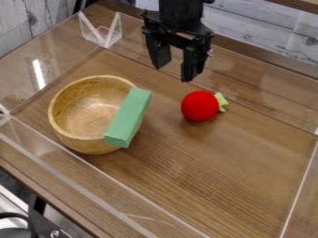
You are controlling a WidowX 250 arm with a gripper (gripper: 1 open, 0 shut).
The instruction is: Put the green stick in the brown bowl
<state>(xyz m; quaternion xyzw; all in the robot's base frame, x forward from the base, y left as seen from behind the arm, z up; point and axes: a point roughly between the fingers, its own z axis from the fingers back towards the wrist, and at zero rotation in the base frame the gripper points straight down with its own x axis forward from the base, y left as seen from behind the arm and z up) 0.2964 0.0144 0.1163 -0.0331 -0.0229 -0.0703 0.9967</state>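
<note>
The brown bowl point(89, 112) is a round, light tan wooden bowl at the left of the table. The green stick point(128, 118), a flat light green block, rests tilted across the bowl's right rim, its upper end leaning out over the table side. My gripper point(176, 60) hangs well above and behind, to the right of the bowl, open with nothing between its dark fingers point(158, 56).
A red round fruit point(202, 105) lies on the wooden tabletop just right of the bowl, below the gripper. Clear plastic walls point(37, 56) fence the work area on all sides.
</note>
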